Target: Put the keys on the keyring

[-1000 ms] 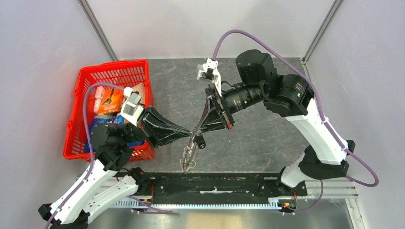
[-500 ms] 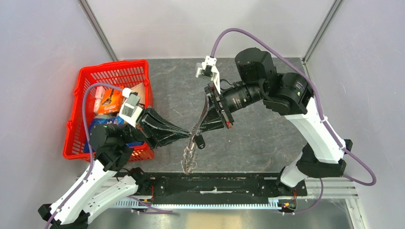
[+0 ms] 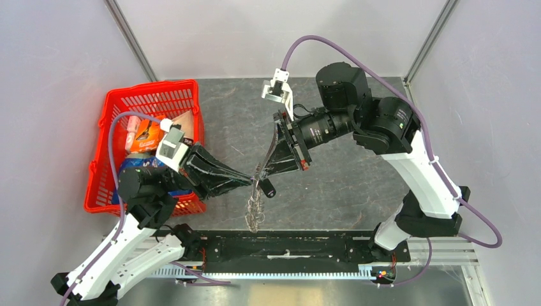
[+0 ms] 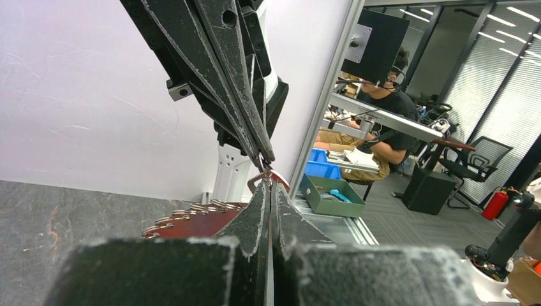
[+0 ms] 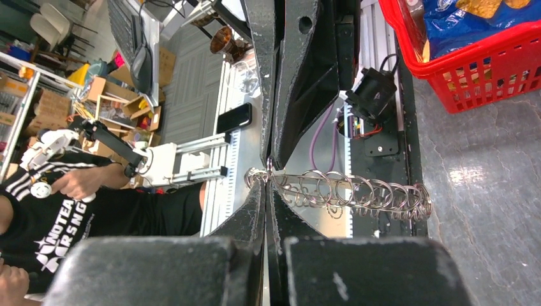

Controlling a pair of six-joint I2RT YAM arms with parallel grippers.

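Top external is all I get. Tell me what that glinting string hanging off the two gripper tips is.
Observer: Right wrist shows a row of metal rings, with one end at the tips; left wrist shows they line the edge of a dark red flat thing.
Operator: Report the left jaws.
Observer: Left wrist shows the left gripper shut, no gap between the jaws.
Operator: Now the right.
Observer: The right gripper is shut too, its tip right by the left's at the thing's end. The left one holds it; I cannot tell whether the right one pinches it too.
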